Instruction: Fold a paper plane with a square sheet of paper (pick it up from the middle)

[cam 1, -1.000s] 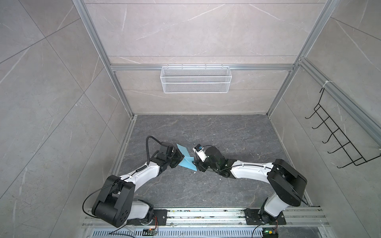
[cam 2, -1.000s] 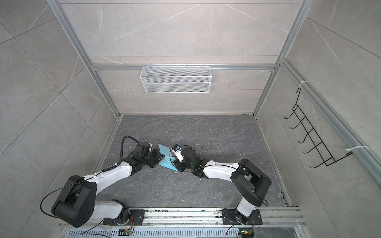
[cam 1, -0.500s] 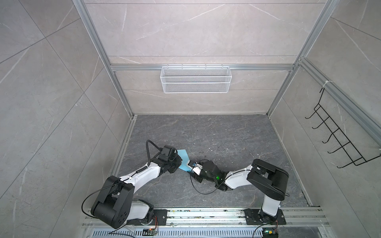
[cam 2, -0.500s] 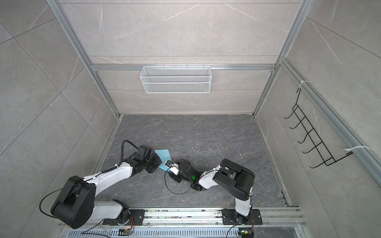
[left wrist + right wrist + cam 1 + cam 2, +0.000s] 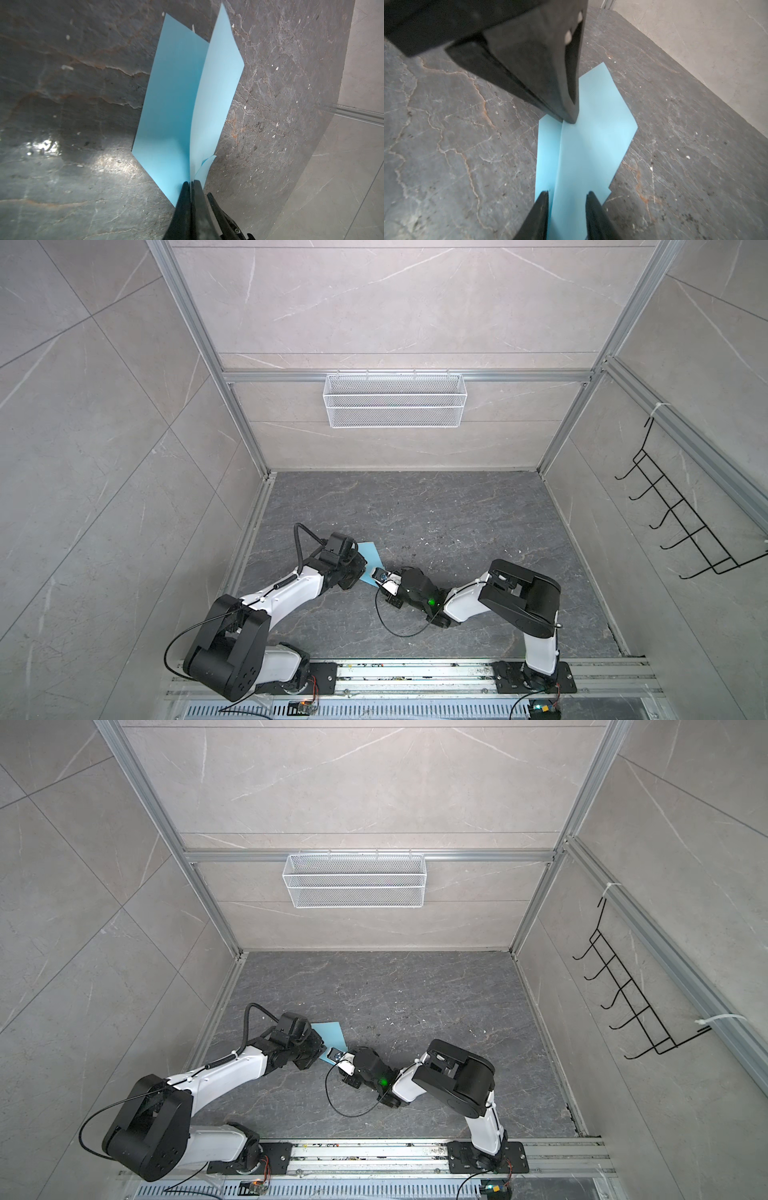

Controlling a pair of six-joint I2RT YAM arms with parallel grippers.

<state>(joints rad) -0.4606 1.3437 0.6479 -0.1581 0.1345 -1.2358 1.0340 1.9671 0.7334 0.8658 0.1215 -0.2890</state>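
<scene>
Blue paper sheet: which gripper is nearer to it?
Left. The left gripper is shut on the blue paper sheet at its fold; the right gripper has its jaws open astride the opposite end, not clamped.

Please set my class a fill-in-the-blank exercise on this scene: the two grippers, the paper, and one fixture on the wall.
1. The left gripper is ___ on the sheet of paper.
2. The right gripper has its jaws ___, with the paper's crease between them.
3. The paper's colour is light ___.
4. The wire basket on the back wall is coloured ___.

Missing words: shut; open; blue; white.
</scene>
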